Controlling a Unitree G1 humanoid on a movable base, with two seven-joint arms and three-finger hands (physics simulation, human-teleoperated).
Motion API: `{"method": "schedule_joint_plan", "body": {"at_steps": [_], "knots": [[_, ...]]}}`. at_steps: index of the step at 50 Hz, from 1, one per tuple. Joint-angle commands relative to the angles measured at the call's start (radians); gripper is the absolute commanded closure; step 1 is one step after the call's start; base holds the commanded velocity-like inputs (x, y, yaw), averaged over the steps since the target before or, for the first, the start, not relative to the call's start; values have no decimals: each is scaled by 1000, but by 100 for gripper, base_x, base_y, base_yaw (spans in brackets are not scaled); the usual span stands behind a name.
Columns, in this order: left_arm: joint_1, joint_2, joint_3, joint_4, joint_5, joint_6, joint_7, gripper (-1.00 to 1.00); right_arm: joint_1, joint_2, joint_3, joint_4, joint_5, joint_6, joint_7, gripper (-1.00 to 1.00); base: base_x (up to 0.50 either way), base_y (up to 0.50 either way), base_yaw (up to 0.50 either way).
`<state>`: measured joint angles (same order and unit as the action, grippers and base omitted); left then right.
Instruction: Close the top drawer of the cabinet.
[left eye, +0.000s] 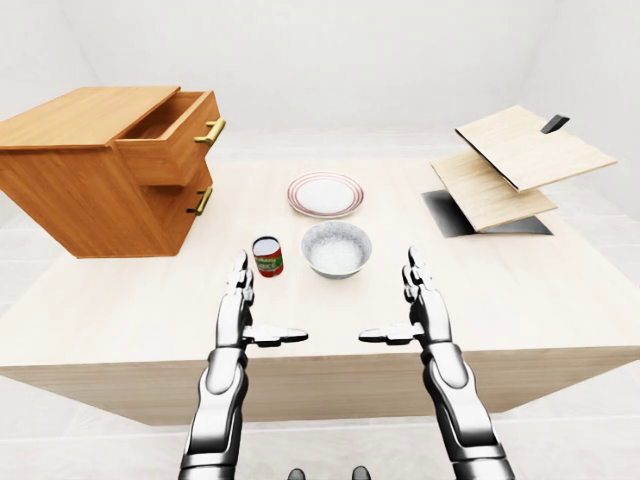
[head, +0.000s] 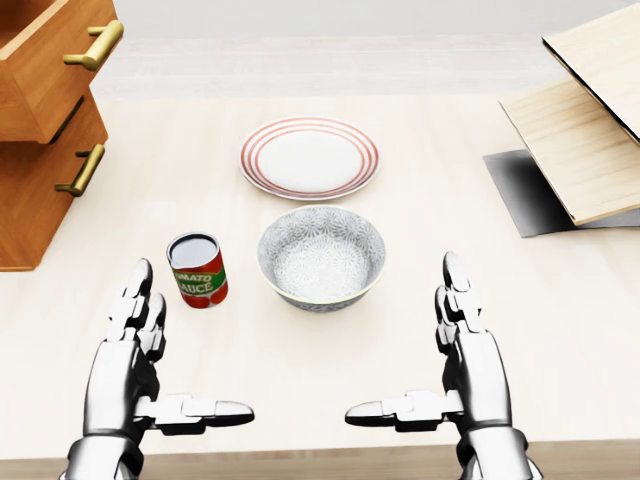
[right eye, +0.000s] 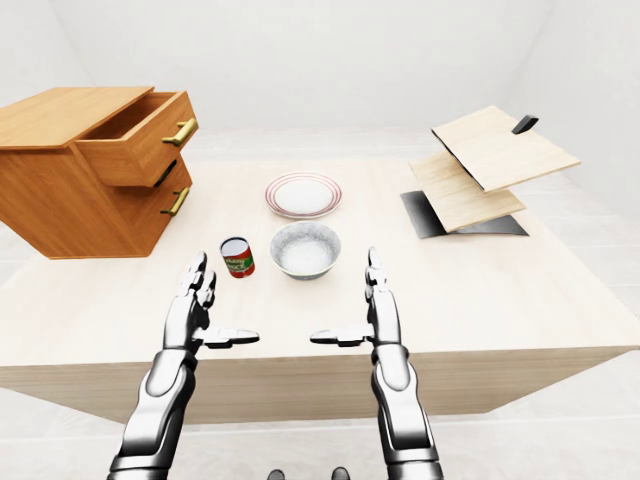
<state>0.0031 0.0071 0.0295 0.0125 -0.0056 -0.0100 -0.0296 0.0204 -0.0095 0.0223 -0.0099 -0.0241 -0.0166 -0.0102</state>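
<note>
Glossy silver segmented arms, jointed three-finger metal left hand (head: 140, 345), right hand (head: 465, 350)

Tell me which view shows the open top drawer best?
Left-eye view: the whole top drawer shows, pulled out, interior visible. Right-eye view shows nearly the same, slightly smaller. Head view crops it at the top-left corner, leaving only its face and handle.

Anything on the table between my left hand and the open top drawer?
Mostly bare tabletop in the left-eye view. The tomato sauce can stands just right of the left hand, off the line up-left to the top drawer.
</note>
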Motion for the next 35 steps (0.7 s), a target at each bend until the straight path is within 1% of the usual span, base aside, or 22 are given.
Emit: {"method": "schedule_joint_plan", "body": {"at_steps": [1,2,3,4,5,6,7,8,9,10,12,13,15,16,17,18,19,20,22,28,32,35], "knots": [[-4,-6,24,-3,1,1,-2,-100,-10,-21,-44,27,29,13,33,-100,0,0,0],[-1,-5,21,-11,-6,9,-4,-100,-11,-16,-54,27,44,15,36,-100,0,0,0],[12,-4,11,-42,2,28,0,-100,-6,-13,-56,-4,45,41,31,-100,0,0,0],[17,-3,6,-48,0,33,-2,-100,-5,-13,-56,-8,40,45,28,-100,0,0,0],[25,5,0,-49,14,18,-4,-100,8,-13,-49,-56,32,79,26,-100,0,0,0],[32,3,1,-86,-1,47,-10,-100,12,-14,-50,-79,30,97,26,-100,0,0,0],[44,8,5,-156,-7,80,-11,-100,29,-9,-67,-181,64,104,28,-100,0,0,0],[50,13,9,-196,-4,97,-8,-100,41,-9,-74,-250,81,104,31,-100,0,0,0],[54,15,16,-258,-17,97,-10,-100,51,-32,-69,-303,44,104,28,-100,0,0,0],[50,21,20,-276,6,97,6,-100,55,-34,-73,-352,49,104,35,-100,0,0,0],[49,25,26,-397,-12,97,-6,-100,56,-44,-94,-470,52,104,43,-100,0,0,0],[40,35,28,-452,-2,97,-6,-100,51,-49,-100,-569,63,104,53,-100,0,0,0],[7,30,52,-511,-32,97,-10,-100,16,-24,-151,-652,123,104,51,-100,0,0,0],[6,29,53,-511,-31,97,-11,-100,13,-44,-145,-653,97,104,53,-100,0,0,0],[-11,24,71,-502,-53,97,-11,-100,11,-49,-145,-651,89,104,59,-100,0,0,0],[-19,31,71,-492,-27,97,7,-100,-1,-45,-157,-665,102,104,61,-100,0,0,0],[-23,31,75,-526,-40,97,0,-100,-31,-18,-207,-690,157,104,48,-100,0,0,0],[-24,34,69,-538,-35,97,1,-100,-40,-29,-220,-682,145,104,31,-100,0,0,0],[-31,45,55,-551,-7,97,1,-100,-46,-45,-224,-689,148,104,39,-100,0,0,0],[-91,57,90,-639,-17,97,0,-100,-65,-71,-231,-717,145,104,40,-100,0,0,0],[-139,70,99,-692,-20,97,5,-100,-126,-96,-270,-787,161,104,29,-100,0,0,0],[-159,69,105,-723,-26,97,13,-100,-137,-99,-280,-790,167,104,27,-100,0,0,0]]}}
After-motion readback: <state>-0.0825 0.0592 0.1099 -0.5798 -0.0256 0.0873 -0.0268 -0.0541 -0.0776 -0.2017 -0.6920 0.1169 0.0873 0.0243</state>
